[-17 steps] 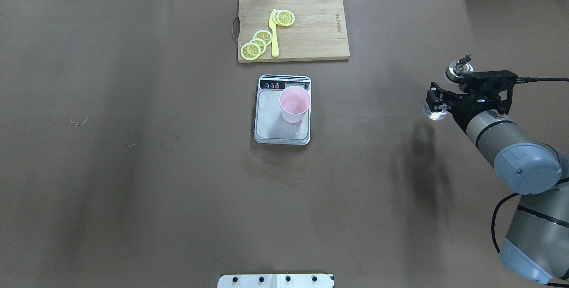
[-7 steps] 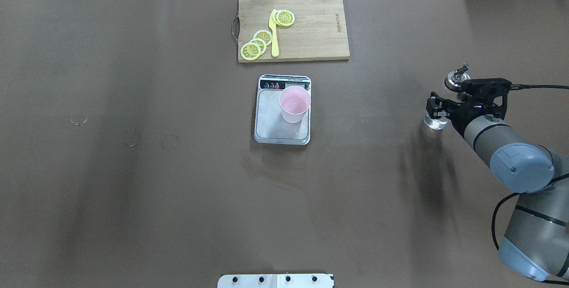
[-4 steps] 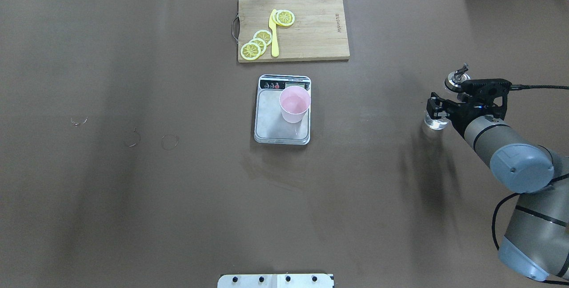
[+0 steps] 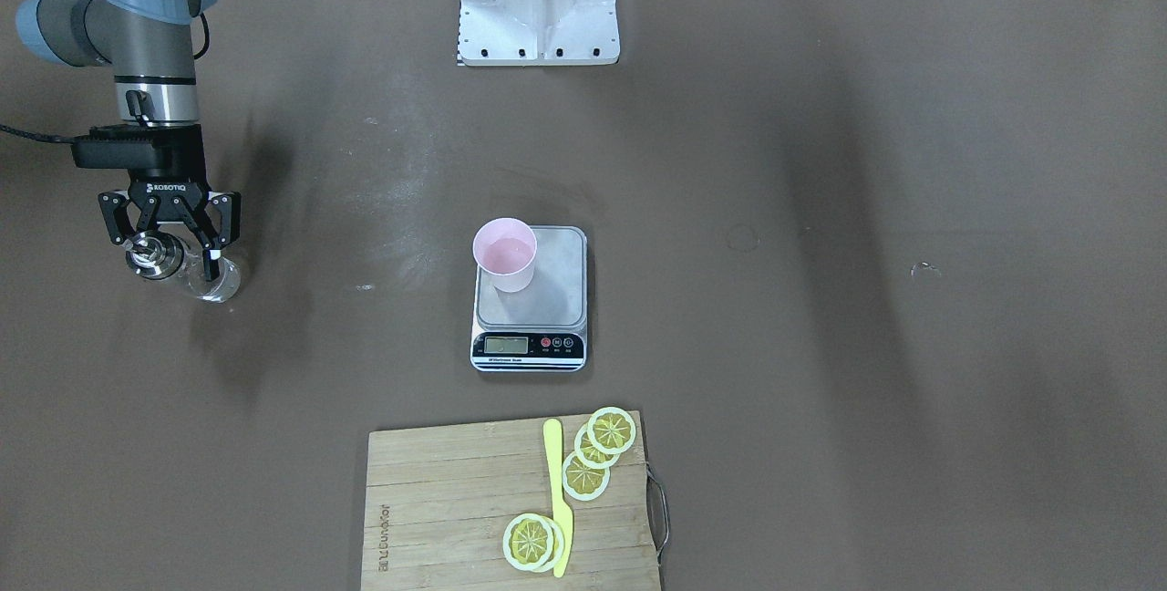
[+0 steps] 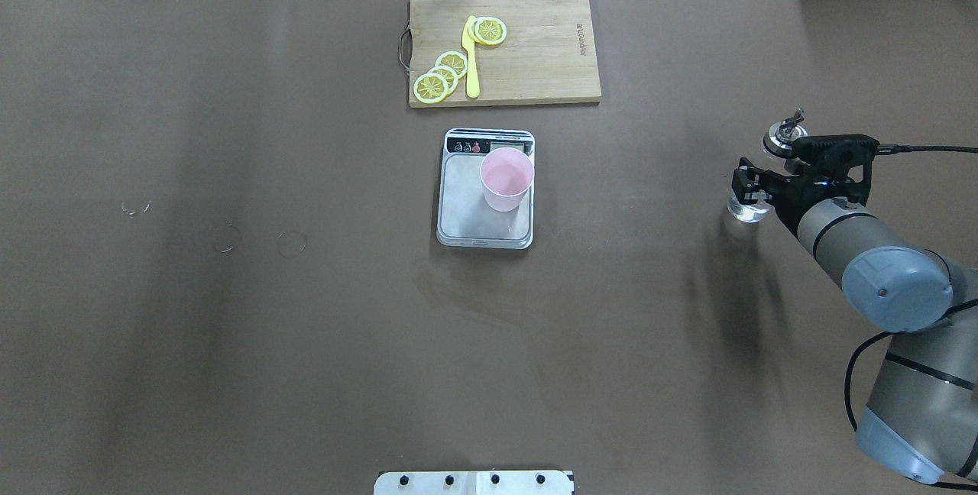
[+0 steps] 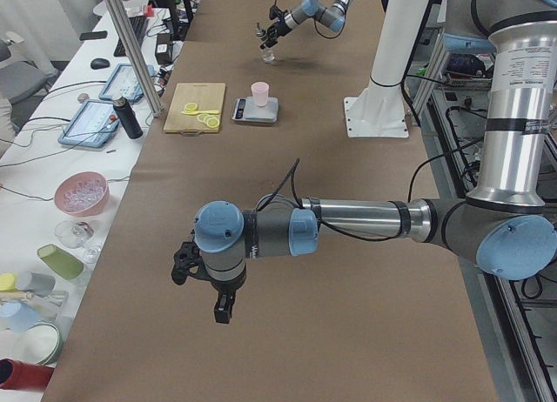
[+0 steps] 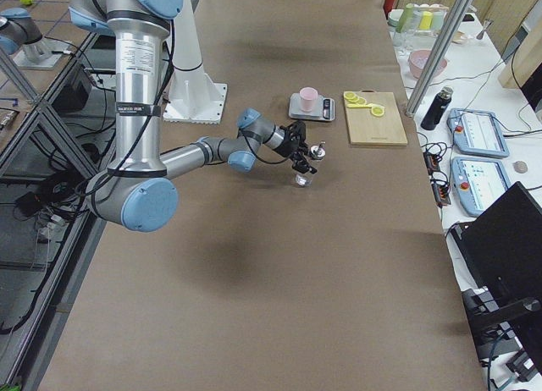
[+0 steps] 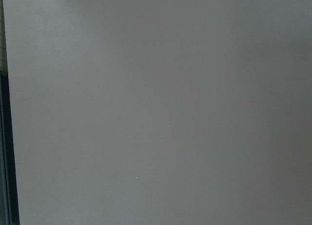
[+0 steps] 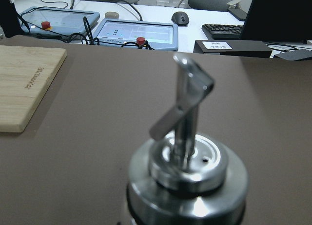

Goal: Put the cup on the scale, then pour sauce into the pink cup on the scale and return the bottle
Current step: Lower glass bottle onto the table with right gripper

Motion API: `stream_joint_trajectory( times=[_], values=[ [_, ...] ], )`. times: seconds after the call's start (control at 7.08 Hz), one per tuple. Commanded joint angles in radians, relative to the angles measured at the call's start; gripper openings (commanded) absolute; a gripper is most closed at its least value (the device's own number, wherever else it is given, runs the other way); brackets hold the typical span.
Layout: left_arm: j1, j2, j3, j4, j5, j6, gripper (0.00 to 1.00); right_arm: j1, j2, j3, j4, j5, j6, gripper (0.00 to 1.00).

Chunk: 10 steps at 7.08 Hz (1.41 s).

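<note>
Front-facing view: we note the right gripper low at this view's left. Its fingers are closed on either side of the bottle, so it is holding it. The bottle stands on the table, well apart from the scale. The cup stands upright on the scale's platform, midway along one side edge. We cannot read the digits. Nearer the camera lies a cutting board with lemon slices and a yellow knife.

Overhead view: the bottle's base is on the table at far right, and its metal spout shows above the gripper body. The cup is on the right part of the platform.

Exterior left view: the left gripper hangs above the near table, pointing down. We cannot tell whether it is spread or closed.

Exterior right view: the right arm reaches low, with its gripper at the bottle. The cup and scale lie beyond it.

Left wrist view: bare table only.

Right wrist view: the bottle's collar and spout, both upright, fill the foreground. No finger shows.
</note>
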Motion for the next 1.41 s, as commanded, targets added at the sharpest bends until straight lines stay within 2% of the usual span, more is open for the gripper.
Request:
stream_joint_trajectory(
  times=[0.0,0.42,0.71,1.27],
  values=[
    [0.000,0.003,-0.004,-0.001,-0.001,0.000,0.99,0.000,0.005,0.003,-0.002,-0.002,0.000,0.64],
    [0.002,0.009,-0.002,0.002,0.000,0.000,0.99,0.000,0.008,0.006,-0.006,-0.003,0.001,0.88],
    [0.002,0.009,0.001,0.001,0.002,-0.001,0.99,0.000,0.009,0.006,-0.011,-0.011,0.005,0.99],
    [0.002,0.009,-0.004,0.001,0.000,-0.001,0.99,-0.032,-0.024,0.015,-0.012,-0.012,0.040,1.00]
  ],
)
